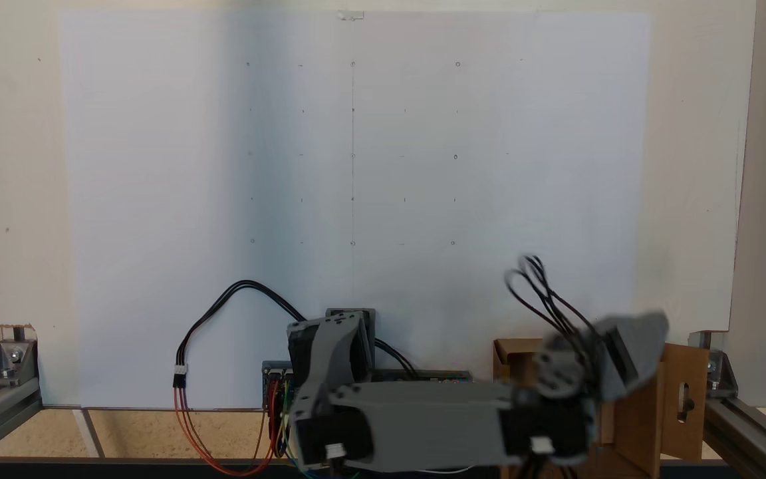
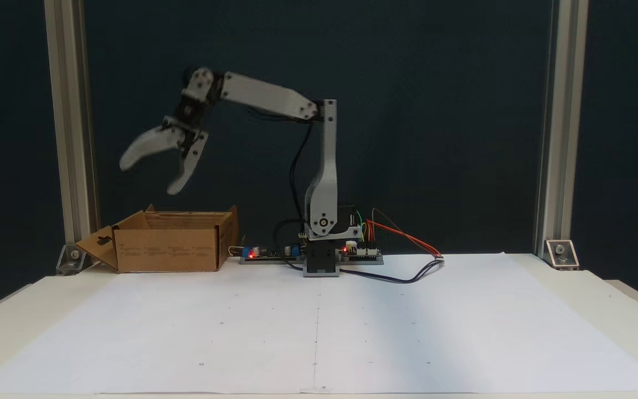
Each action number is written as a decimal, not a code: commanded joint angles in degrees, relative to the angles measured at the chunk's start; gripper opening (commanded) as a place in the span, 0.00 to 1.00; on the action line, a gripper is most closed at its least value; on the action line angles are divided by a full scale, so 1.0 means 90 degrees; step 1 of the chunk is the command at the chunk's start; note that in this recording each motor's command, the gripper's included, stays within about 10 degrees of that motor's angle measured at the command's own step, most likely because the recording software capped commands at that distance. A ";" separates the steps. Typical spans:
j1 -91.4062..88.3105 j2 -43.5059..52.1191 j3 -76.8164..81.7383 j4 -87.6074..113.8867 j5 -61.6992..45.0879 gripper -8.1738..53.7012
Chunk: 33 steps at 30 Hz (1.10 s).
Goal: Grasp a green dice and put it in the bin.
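Observation:
The bin is a brown cardboard box (image 2: 169, 246) standing at the left of the arm's base, with one flap (image 2: 100, 244) folded out that has a slot cutout. In the other fixed view the bin (image 1: 649, 406) sits at the lower right, partly behind the arm. My gripper (image 2: 150, 177) hangs open in the air well above the bin, its two grey fingers partly spread with nothing between them. From above, the gripper (image 1: 629, 352) appears blurred over the box. The green dice is out of view; the inside of the bin is hidden.
A large white paper sheet (image 2: 319, 327) with small marks covers the table. The arm's base with circuit boards and wires (image 2: 352, 252) stands at the sheet's back edge. Aluminium frame posts (image 2: 70, 127) rise at both sides.

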 commanded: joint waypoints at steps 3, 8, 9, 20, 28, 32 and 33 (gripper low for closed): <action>-0.1873 0.0869 -0.0322 -0.0098 0.1599 0.84; -0.4178 0.1543 -0.0313 -0.0498 0.2383 0.84; -0.4637 0.1621 -0.0313 -0.0498 0.2441 0.84; -0.8916 0.2969 0.2002 -0.2410 0.2598 0.84; -0.8213 0.4287 0.4756 -0.4666 0.2578 0.85; -0.7979 0.4707 0.5703 -0.5760 0.2568 0.86; -0.7861 0.4717 0.5791 -0.6013 0.2559 0.86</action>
